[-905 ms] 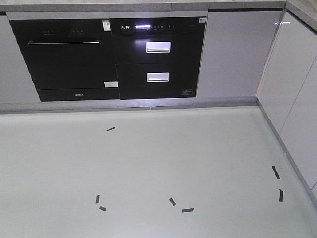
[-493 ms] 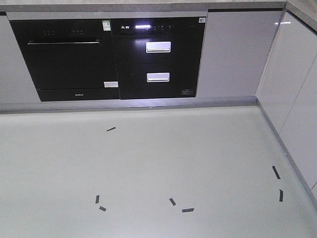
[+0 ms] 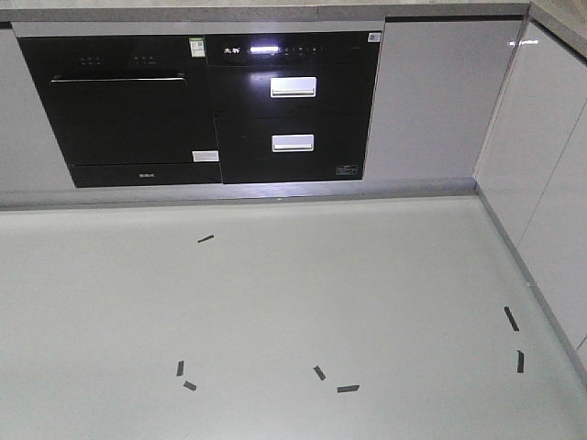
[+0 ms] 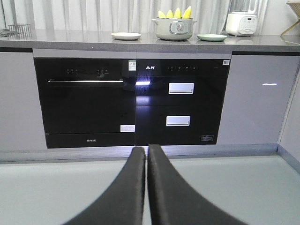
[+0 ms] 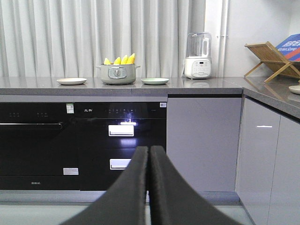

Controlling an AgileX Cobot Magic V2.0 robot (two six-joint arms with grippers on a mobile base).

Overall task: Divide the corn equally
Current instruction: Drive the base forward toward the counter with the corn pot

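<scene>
The corn stands upright in a grey pot on the countertop, tips above the rim. A cream plate and a green plate flank the pot. The left gripper and right gripper are pressed together, holding nothing, well apart from the countertop.

Left gripper and right gripper are both pointing straight ahead, roughly level, their black fingers pressing tight together at the tips, gripping nothing.
</scene>
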